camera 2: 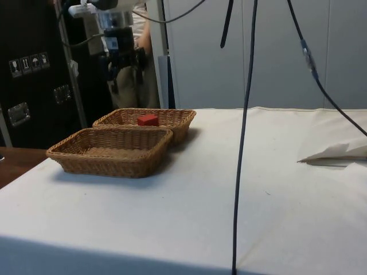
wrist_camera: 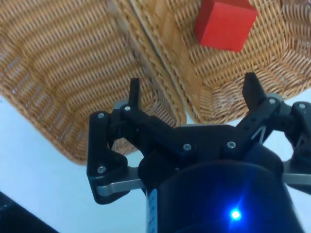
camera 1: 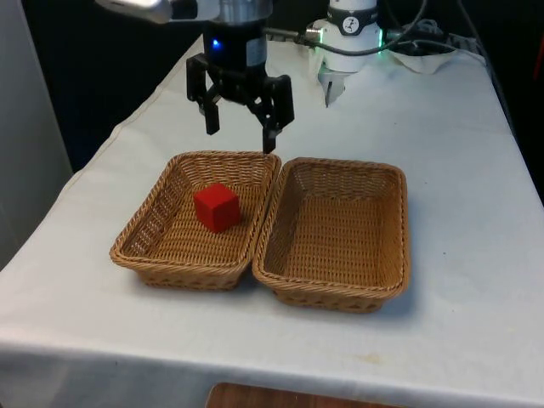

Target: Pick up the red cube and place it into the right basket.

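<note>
plain red cube (camera 1: 216, 206) in the front view's left wicker basket (camera 1: 149, 225), gripper (camera 1: 240, 130) spread wide above, holding nothing

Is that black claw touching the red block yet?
Apart. In the front view the gripper hangs open above the far rim of the left basket, with bare wicker between it and the red cube.

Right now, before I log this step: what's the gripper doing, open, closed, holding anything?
Gripper: open, holding nothing, above the far rim of the basket that holds the red cube.
</note>
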`<state>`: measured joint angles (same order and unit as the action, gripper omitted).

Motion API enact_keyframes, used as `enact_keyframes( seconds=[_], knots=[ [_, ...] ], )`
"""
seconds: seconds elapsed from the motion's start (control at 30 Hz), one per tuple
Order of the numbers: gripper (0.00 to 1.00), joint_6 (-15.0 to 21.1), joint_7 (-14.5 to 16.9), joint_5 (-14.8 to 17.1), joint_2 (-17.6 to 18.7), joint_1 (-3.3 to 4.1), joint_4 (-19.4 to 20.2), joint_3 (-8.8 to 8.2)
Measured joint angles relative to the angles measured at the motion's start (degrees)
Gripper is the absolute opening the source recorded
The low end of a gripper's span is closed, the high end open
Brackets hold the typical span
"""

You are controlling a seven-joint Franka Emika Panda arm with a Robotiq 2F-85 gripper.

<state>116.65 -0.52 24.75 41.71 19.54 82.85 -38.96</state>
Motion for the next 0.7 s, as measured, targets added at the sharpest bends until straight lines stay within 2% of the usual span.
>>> enact_keyframes(
  seconds=[0.13,0.17,0.37,0.57,0.7],
  knots=[
    [1.00,-0.97,-0.52,-0.86,-1.15,0.63,0.52,0.06],
    [1.00,-1.38,-1.09,-1.55,-1.95,1.09,0.97,0.17],
    [1.00,-1.60,-2.69,-3.32,-4.70,2.64,3.44,0.80],
    [1.00,-1.32,-3.27,-3.95,-5.73,3.21,4.76,1.15],
    [1.00,-0.92,-3.27,-4.07,-6.02,3.32,5.21,1.15]
  ],
)
